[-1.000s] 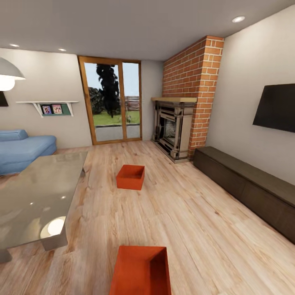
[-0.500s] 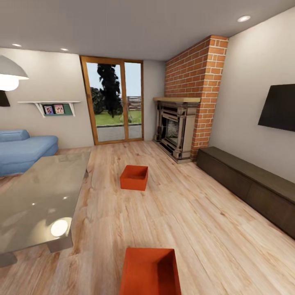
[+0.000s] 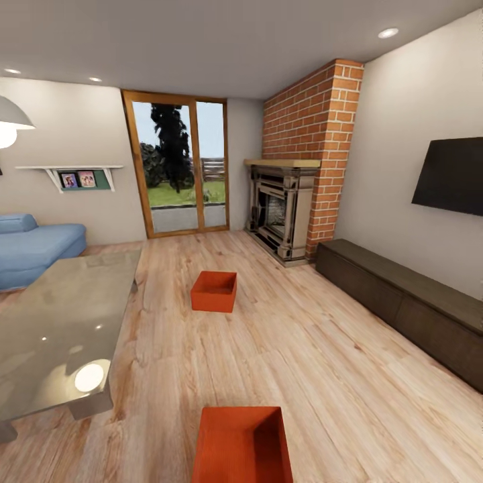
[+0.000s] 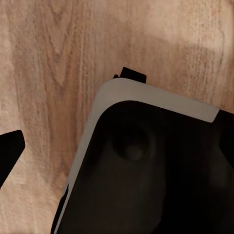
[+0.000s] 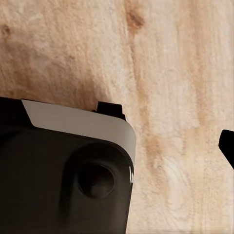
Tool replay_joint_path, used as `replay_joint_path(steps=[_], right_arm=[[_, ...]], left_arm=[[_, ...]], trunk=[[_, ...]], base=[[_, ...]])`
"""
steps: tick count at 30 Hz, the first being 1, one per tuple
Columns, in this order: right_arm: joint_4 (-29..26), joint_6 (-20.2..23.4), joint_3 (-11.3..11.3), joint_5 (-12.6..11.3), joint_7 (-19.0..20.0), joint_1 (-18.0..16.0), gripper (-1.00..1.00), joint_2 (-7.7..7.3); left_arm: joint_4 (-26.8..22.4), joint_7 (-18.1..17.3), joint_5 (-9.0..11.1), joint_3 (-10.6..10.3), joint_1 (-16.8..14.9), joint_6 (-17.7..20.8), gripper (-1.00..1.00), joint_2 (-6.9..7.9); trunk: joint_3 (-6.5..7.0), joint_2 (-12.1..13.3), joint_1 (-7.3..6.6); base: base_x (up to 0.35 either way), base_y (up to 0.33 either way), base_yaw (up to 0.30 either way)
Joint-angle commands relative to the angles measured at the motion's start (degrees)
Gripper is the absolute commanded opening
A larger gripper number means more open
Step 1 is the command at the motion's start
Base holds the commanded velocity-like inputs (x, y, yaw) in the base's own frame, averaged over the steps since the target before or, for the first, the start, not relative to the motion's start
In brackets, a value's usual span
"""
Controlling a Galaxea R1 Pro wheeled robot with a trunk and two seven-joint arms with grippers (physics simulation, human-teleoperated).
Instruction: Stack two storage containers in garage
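Two orange-red storage containers stand on the light wood planks of the living room. The near one (image 3: pixel 243 445) lies just in front of me at the lower edge of the head view, open top up. The far one (image 3: pixel 214 291) sits mid-floor, toward the glass doors. In the left wrist view my left gripper (image 4: pixel 117 151) points down at the planks, one dark fingertip (image 4: pixel 9 155) at the frame's edge and nothing between the fingers. My right gripper (image 5: pixel 117 146) likewise shows one fingertip (image 5: pixel 228 145) at the edge, holding nothing.
A glass-topped table (image 3: pixel 60 329) stands at the left, with a blue sofa (image 3: pixel 33 248) behind it. A long dark low cabinet (image 3: pixel 409 308) runs along the right wall under the TV (image 3: pixel 451 176). The brick fireplace (image 3: pixel 288 208) and glass doors (image 3: pixel 178 168) are at the far end. My dark base (image 4: pixel 156 170) shows beneath both wrists.
The whole head view has swung slightly right and then back left, so the camera moved. Both containers stay where they were on the floor.
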Motion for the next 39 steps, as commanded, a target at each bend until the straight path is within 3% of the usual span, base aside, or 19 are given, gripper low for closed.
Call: replay_joint_path(steps=[1,30,39], right_arm=[[0.2,-0.3,0.6,-0.6,-0.1,-0.1,1.0,0.04],[0.1,-0.3,0.8,-0.3,-0.5,-0.1,1.0,0.09],[0.1,-0.3,0.8,-0.1,-0.2,-0.1,1.0,-0.08]], left_arm=[[0.0,0.1,0.1,0.2,0.0,0.0,1.0,-0.02],[-0.1,0.2,0.1,0.2,0.0,0.0,1.0,0.06],[0.1,0.2,-0.1,-0.1,0.0,0.0,1.0,0.04]], trunk=[[-0.06,0.0,0.0],[-0.06,0.0,0.0],[-0.69,0.0,0.0]], base=[[0.0,0.0,-0.005],[0.0,0.0,-0.031],[0.0,0.0,0.0]])
